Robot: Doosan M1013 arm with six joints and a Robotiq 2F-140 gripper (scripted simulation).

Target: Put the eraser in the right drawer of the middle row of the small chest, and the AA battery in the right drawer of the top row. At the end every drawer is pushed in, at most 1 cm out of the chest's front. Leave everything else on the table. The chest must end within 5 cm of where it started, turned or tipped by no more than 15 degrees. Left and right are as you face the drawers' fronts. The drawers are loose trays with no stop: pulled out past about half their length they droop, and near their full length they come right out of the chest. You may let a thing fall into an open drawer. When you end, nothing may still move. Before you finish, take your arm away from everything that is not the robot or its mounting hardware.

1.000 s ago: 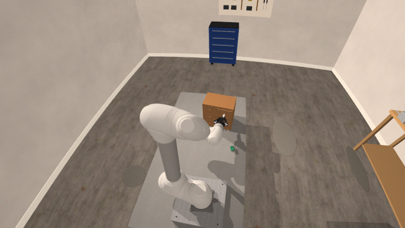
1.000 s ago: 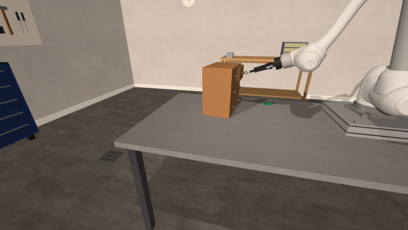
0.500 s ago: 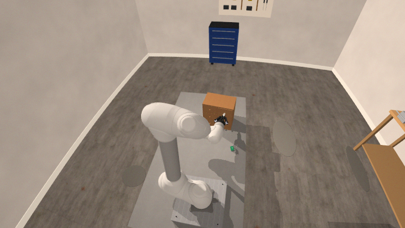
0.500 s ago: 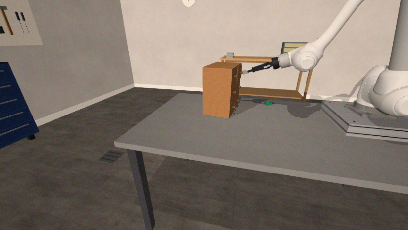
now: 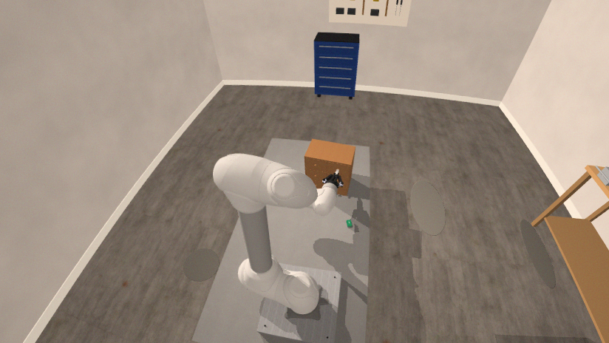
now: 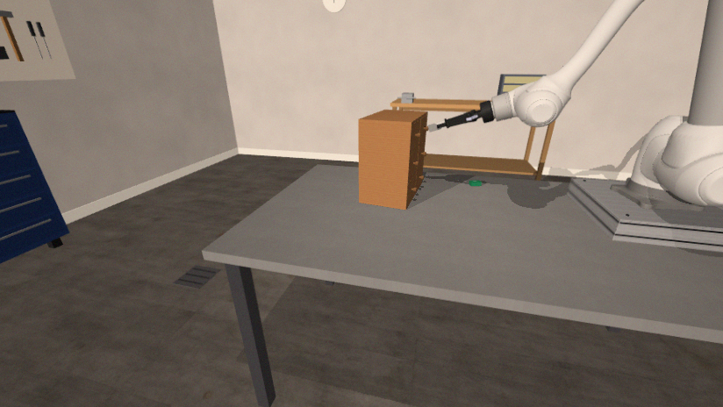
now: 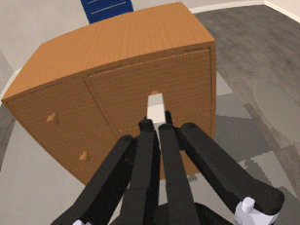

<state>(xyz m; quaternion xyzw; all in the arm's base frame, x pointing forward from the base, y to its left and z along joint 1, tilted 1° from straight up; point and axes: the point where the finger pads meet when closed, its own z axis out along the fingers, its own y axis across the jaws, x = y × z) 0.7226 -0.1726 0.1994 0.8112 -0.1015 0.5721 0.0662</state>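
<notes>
The small wooden chest (image 5: 329,154) (image 6: 387,161) (image 7: 117,46) stands upright on the grey table (image 6: 454,253). All its drawer fronts look flush in the wrist view. My gripper (image 5: 337,174) (image 6: 430,127) (image 7: 157,104) is shut with nothing between the fingers. Its tips are at the front of the right drawer of the top row (image 7: 190,75). A small green block (image 5: 349,222) (image 6: 474,182) lies on the table in front of the chest, to the right. I cannot see an AA battery in any view.
A blue tool cabinet (image 5: 336,63) (image 6: 20,192) (image 7: 106,1) stands by the far wall. A wooden shelf (image 6: 480,164) (image 5: 579,251) stands beyond the table. The arm's base plate (image 6: 657,222) takes up the table's near end.
</notes>
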